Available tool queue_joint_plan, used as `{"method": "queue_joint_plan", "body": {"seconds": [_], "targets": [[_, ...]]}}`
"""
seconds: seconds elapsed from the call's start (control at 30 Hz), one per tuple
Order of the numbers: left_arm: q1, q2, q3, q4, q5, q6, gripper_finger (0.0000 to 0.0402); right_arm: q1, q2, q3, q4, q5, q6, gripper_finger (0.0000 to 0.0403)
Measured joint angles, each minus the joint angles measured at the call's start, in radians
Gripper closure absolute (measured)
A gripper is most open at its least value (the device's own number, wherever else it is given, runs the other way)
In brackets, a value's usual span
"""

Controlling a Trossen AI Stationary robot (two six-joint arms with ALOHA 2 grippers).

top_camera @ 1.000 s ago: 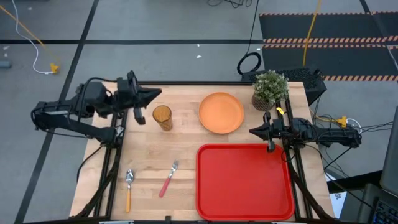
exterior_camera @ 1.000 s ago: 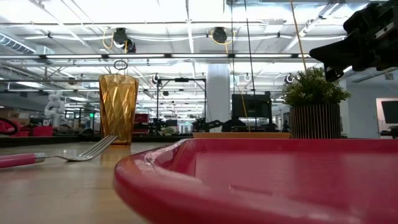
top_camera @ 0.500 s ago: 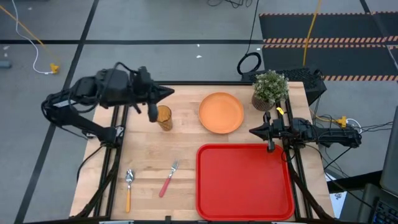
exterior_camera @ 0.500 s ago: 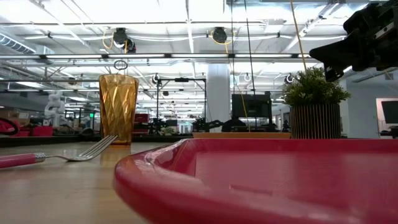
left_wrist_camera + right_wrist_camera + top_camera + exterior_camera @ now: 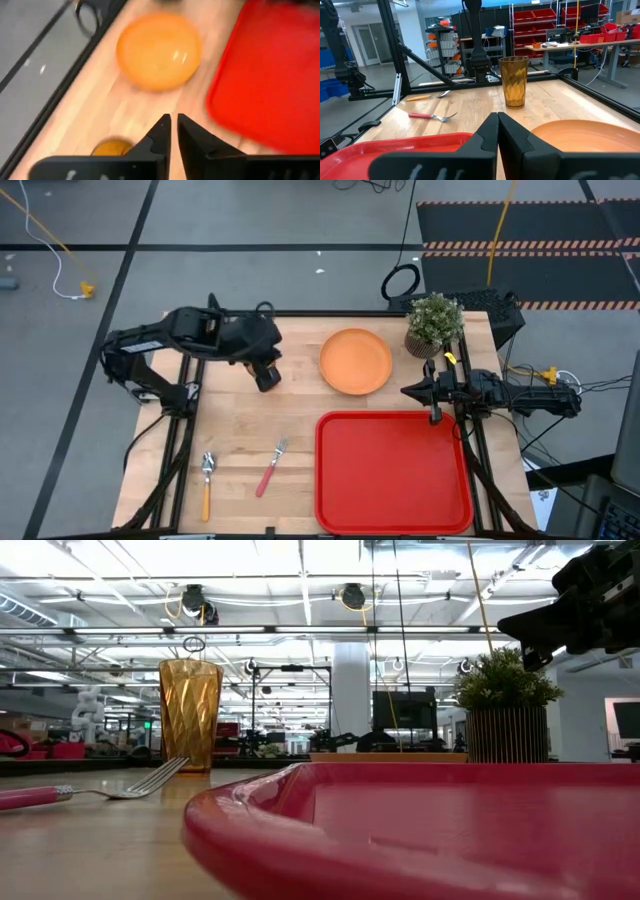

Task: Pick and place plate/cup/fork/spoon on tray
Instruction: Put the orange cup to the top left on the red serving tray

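Observation:
The amber cup [image 5: 190,715] stands upright on the table, left of the orange plate [image 5: 355,361]. My left gripper [image 5: 266,378] hangs above the cup, slanting down, and hides it in the high view. Its fingers [image 5: 174,122] stand a narrow gap apart with nothing between them, and the cup's rim [image 5: 112,147] shows just behind them. The fork [image 5: 271,467] and the spoon [image 5: 206,483] lie near the front left. The red tray [image 5: 395,470] lies at the front right. My right gripper [image 5: 405,391] waits shut, level, by the tray's far edge.
A potted green plant [image 5: 435,322] stands at the far right corner, just behind the right arm. Bare wood lies between the cup, the cutlery and the tray. The plate lies close to the tray's far edge.
My left gripper has moved down and a little to the right and come over the cup. It has tipped from level to slanting steeply down. The cup, plate, fork, spoon and tray have stayed in place.

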Motion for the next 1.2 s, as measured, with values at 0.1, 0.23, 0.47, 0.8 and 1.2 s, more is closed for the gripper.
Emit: {"method": "queue_joint_plan", "body": {"seconds": [0.1, 0.23, 0.47, 0.8, 1.2], "targets": [[0.003, 0.018, 0.000, -0.064, -0.001, -0.030, 0.0338, 0.000, 0.000, 0.000, 0.000, 0.000, 0.000, 0.0403], [0.001, 0.019, 0.000, -0.124, -0.025, -0.054, 0.0295, 0.000, 0.000, 0.000, 0.000, 0.000, 0.000, 0.0403], [0.000, 0.021, 0.000, -0.205, -0.035, -0.022, 0.0230, 0.000, 0.000, 0.000, 0.000, 0.000, 0.000, 0.0403], [0.008, 0.021, -0.001, -0.204, -0.011, -0.037, 0.0154, 0.000, 0.000, 0.000, 0.002, 0.000, 0.166, 0.0403], [0.045, 0.021, -0.122, -0.204, 0.075, 0.174, 0.0085, 0.000, 0.000, 0.000, 0.002, 0.000, 0.191, 0.0403]]}}
